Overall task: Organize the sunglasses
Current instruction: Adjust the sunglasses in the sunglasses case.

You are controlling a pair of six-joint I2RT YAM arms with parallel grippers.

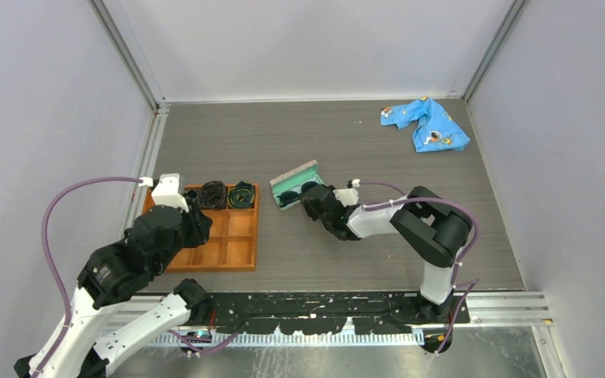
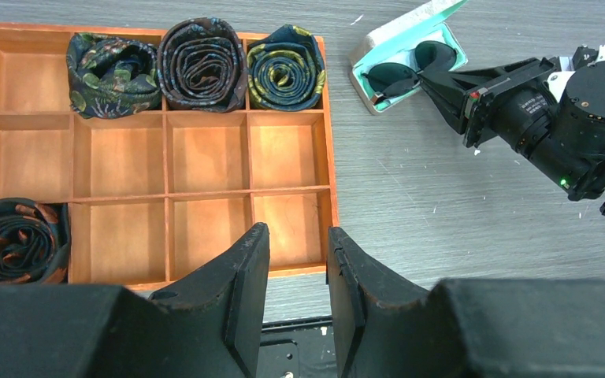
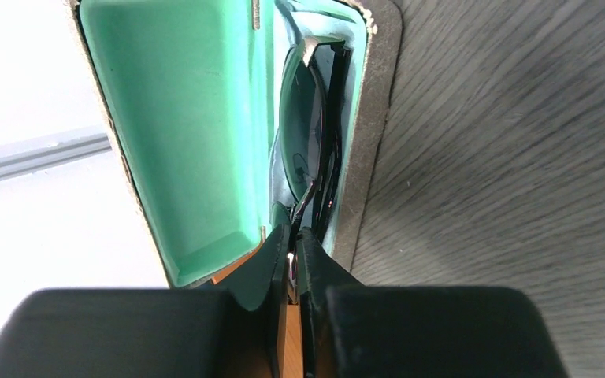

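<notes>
The black sunglasses [image 3: 321,134] lie folded in the open grey-tan case with teal lining [image 3: 189,126] at mid-table. The sunglasses [image 2: 400,72] and the case [image 2: 362,57] also show in the left wrist view, and the case [image 1: 293,176] in the top view. My right gripper [image 3: 293,239] reaches into the case. Its jaws are closed to a thin slit on the middle of the sunglasses' frame. In the top view the right gripper [image 1: 312,200] is at the case's near right side. My left gripper [image 2: 299,252] is open and empty, hovering over the near right corner of the orange tray [image 2: 327,157].
The orange compartment tray [image 1: 236,253] sits left of the case, with rolled dark ties [image 2: 201,63] in its far row and one [image 2: 16,240] at the near left. A blue patterned cloth [image 1: 429,124] lies at the back right. Grey walls enclose the table.
</notes>
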